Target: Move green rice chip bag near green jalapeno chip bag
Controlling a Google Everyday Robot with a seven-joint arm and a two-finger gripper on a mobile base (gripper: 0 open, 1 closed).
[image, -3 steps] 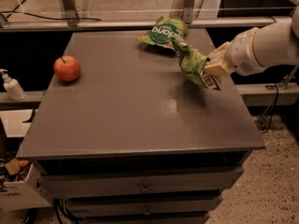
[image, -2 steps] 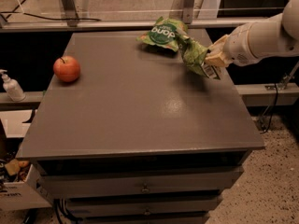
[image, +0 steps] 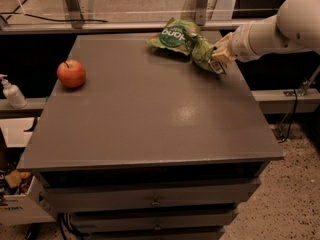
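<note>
The green rice chip bag (image: 201,51) is clamped between the fingers of the gripper (image: 220,54) near the far right corner of the table (image: 150,119), with its free end just beside the green jalapeno chip bag (image: 172,35), while a red apple (image: 71,73) is seen well apart near the left edge.

green jalapeno chip bag (image: 172,37): white logo letters unreadable | gripper (image: 219,58): far right, gripping green rice chip bag (image: 201,52)
</note>
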